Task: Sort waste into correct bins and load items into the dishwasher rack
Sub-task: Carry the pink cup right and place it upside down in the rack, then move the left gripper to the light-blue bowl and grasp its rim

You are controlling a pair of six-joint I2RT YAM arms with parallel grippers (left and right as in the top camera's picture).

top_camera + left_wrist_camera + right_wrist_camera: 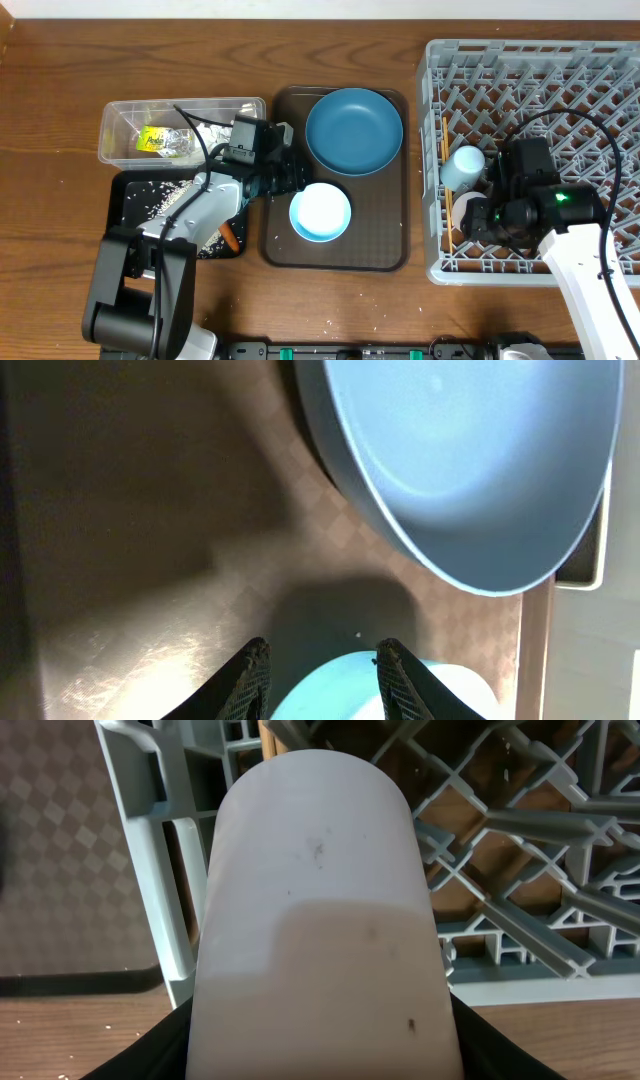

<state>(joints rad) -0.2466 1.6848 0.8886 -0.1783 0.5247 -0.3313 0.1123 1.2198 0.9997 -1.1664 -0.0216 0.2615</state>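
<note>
- While the left gripper (pixel 288 186) hangs at the edge of the light-blue bowl (pixel 320 213), the overhead view shows its jaws partway apart. The bowl lies beneath and just ahead of them on the brown serving tray (pixel 385 245), with the dark-blue plate (pixel 354 130) further ahead. The right gripper (pixel 478 180) carries a small cup (pixel 462 166) over the dishwasher rack (pixel 560 80), close to the rack wall nearest the tray.
- From the left wrist, the fingertips (pixel 255 678) stand released with a clear gap, and nothing is pinched. The bowl's rim curves under and between them, so the jaws lie along the rim, not across it. The bowl looks rigid, smooth and probably slick. I judge it light but awkward, and best taken at the rim with one jaw inside and one outside. That calls for a turn or a shift first. The plate sits close ahead and could be knocked.
- From the right wrist, the jaws are clamped on the cup's round wall, which looks pinkish-white here and fills the space between them. Which end they hold I cannot tell. The rack's pegs (pixel 520 820) lie just beyond. The cup seems light, stiff and glossy. A round wall can twist or slide in a two-sided grip, so I would keep the squeeze across its full width and lower it gently.
</note>
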